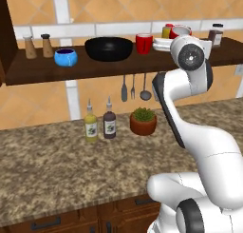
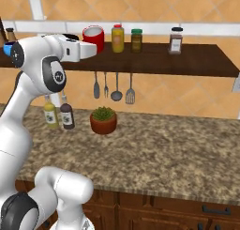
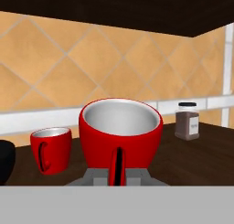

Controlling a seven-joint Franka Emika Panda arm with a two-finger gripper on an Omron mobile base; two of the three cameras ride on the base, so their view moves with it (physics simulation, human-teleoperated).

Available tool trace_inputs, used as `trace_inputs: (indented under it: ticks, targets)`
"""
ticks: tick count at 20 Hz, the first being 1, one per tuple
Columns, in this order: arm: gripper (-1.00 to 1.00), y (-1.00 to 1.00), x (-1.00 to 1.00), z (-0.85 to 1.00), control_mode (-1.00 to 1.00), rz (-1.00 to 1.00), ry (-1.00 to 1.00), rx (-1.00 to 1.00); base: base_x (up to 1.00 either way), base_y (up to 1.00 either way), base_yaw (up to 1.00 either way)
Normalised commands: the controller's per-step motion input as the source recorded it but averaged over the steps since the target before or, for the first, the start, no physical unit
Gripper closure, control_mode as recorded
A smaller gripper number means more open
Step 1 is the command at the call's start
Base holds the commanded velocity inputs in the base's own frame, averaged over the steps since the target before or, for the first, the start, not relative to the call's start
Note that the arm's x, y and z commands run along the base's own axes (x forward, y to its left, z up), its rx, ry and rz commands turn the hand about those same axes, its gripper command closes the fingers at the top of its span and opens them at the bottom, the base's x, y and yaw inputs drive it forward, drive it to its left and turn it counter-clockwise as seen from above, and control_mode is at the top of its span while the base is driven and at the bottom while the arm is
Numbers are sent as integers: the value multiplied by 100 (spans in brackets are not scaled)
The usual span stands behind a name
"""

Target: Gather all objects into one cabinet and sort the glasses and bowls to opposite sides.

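The long open shelf of dark brown wood [image 1: 118,65] carries all four task pieces. At its left stands the small glossy bright-blue bowl [image 1: 65,57], and just beside it on the right sits the wide, shallow, glossy black bowl [image 1: 108,49]. Next along is a short glossy red cup [image 1: 144,43] with its handle facing the hand camera; it stands on the plank, near the black bowl but apart from it.

The second short red cup [image 3: 120,132] is held by the white arm's two-finger gripper [image 3: 117,175], whose grey tips are pinched onto the cup's handle (the handle runs straight down between them in the hand view). In the right base view this cup [image 2: 93,38] sits at the end of the gripper, level with the shelf, left of a yellow jar with a red lid [image 2: 117,38]; whether its base touches the plank cannot be told.

Farther right on the shelf stand a green-lidded jar [image 2: 136,40] and a brown spice jar with a black lid [image 2: 176,40]. Two wooden shakers [image 1: 39,46] stand at the shelf's far left. Below, on the speckled stone counter [image 1: 57,170], are two bottles [image 1: 99,123] and a terracotta pot with a green plant [image 1: 143,121].
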Motion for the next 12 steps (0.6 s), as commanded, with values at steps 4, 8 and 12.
trace_inputs:
  ticks: [4, 8, 12]
  targets:
    - [100, 0, 0, 0, 100, 0, 0, 0, 0, 0, 0]
    - [100, 0, 0, 0, 100, 0, 0, 0, 0, 0, 0]
    - [100, 0, 0, -2, -100, 0, 5, 0, 0, -1, 0]
